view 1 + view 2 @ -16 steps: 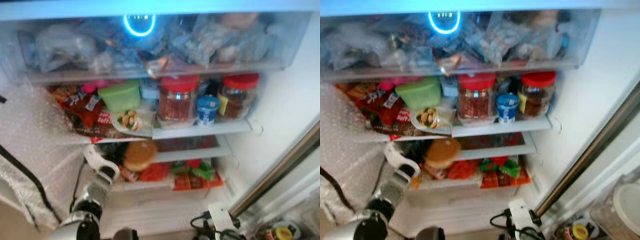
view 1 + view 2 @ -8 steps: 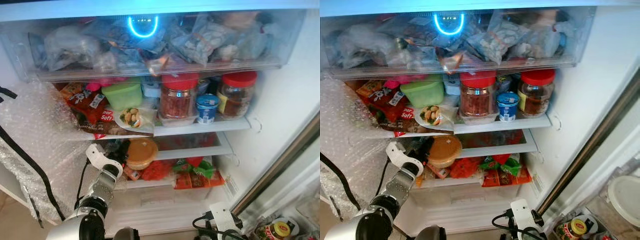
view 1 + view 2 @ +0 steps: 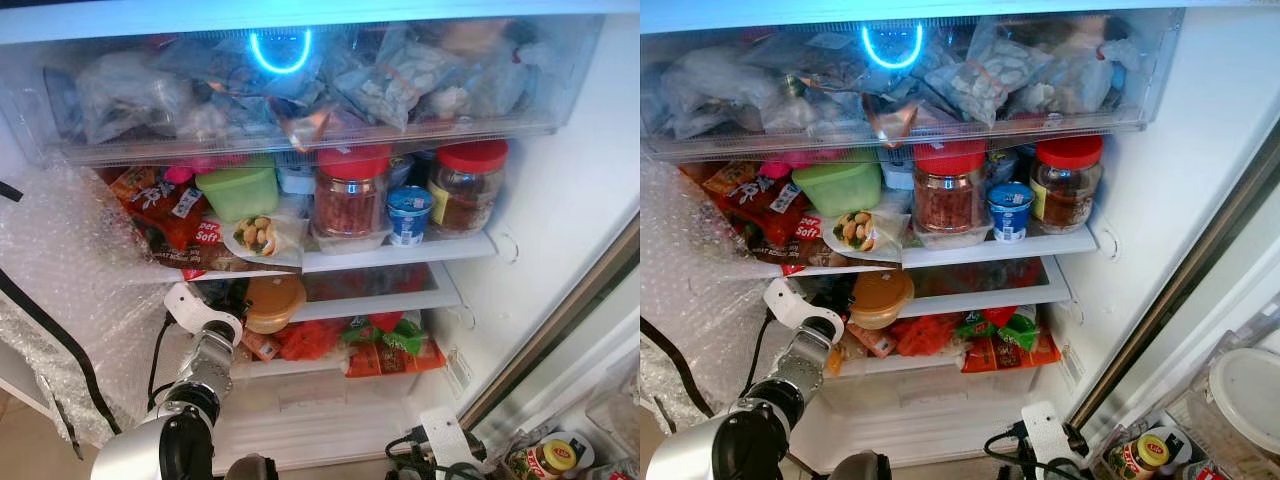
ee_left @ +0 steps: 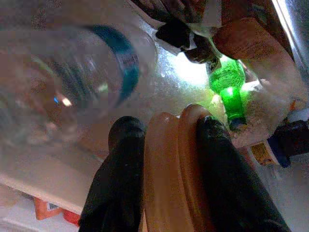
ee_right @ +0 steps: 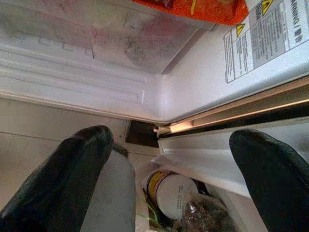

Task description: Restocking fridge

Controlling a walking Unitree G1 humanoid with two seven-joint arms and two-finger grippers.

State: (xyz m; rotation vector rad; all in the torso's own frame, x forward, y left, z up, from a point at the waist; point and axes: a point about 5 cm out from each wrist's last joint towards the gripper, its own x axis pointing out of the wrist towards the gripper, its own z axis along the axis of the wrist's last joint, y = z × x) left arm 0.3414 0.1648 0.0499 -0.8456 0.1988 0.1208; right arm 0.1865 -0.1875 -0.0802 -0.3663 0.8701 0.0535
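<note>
Eye views: the left pincer [image 3: 235,305] reaches into the fridge, placing an orange-lidded tub [image 3: 272,302] on the lower glass shelf [image 3: 400,296]; slide it level and fully onto the glass.

Left wrist view: black fingers [image 4: 118,188] clamp the tub.

Right wrist view: right pincer [image 5: 174,179] spread wide, idle low by the fridge.

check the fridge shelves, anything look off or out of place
Bubble wrap drapes over the fridge's left side, odd for a fridge. The top drawer is crammed with bags. The left gripper grips an orange-brown tub at the middle shelf. Nothing looks spilled.

Home kitchen: stocked open fridge [image 3: 560,220].
</note>
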